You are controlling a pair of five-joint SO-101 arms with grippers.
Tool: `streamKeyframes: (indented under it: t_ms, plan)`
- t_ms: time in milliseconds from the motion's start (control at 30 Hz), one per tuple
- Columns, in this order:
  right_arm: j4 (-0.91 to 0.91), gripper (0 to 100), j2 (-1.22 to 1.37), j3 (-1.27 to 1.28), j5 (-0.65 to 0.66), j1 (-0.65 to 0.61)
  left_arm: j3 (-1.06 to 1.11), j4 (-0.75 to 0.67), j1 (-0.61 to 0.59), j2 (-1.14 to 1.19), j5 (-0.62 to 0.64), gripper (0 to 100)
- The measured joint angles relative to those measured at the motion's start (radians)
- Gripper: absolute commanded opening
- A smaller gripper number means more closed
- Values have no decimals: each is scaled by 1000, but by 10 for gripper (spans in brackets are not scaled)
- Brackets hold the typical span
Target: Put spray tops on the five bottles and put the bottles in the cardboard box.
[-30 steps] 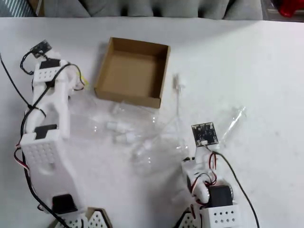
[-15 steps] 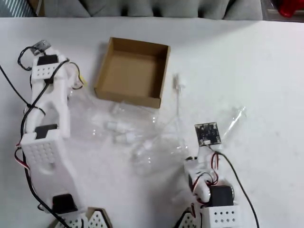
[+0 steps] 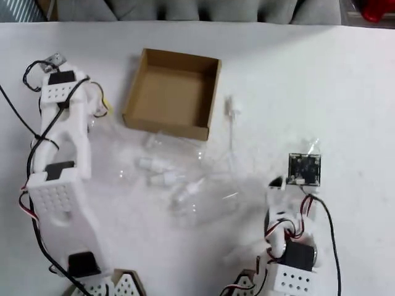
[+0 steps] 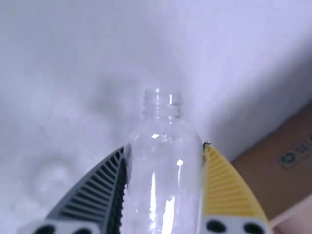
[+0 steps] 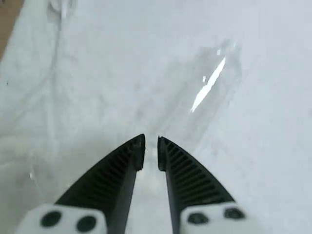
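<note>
Zero bottles are sitting in the cardboard box (image 3: pixel 173 92). My left pincer (image 4: pixel 164 150) is gripping a topless bottle (image 4: pixel 163 122); my right pincer (image 5: pixel 151 146) is hanging narrow, empty.

The right gripper (image 5: pixel 151 148) has its black ribbed fingers (image 5: pixel 124 168) nearly meeting; a clear plastic bottle (image 5: pixel 214 80) lies just beyond on the white desk (image 5: pixel 268 156); a white spray top (image 5: pixel 60 9) sits farther off

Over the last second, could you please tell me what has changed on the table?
The right arm swung to the right in the high view, away from the table's middle. The left arm, its jaws shut on a clear bottle, edged slightly toward the table's far side. The cardboard box and the spray top beside it stayed put.
</note>
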Motion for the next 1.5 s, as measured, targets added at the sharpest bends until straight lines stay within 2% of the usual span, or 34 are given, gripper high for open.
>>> streamKeyframes:
  t_ms: [167,333,433,567,933,1033,1200,1367,1500]
  plan:
    - [-57,20,2,-74,25,-100,0,15,2,0,-135,23]
    - [-61,20,5,-170,25,-189,0,15,5,0,-152,23]
    - [-61,21,114,-239,25,-249,0,15,11,0,-158,23]
    - [-68,25,371,-385,25,-284,0,15,9,0,-158,23]
    - [-64,26,1211,-928,25,-284,0,15,9,0,-158,23]
    - [-34,43,1427,-1079,25,-284,0,15,9,0,-158,23]
    - [40,156,1738,-1347,25,-304,0,15,9,0,-158,23]
    - [147,144,2022,-1651,20,-362,0,15,9,0,-158,23]
    - [201,145,2248,-1910,-69,-374,0,15,9,0,-158,23]
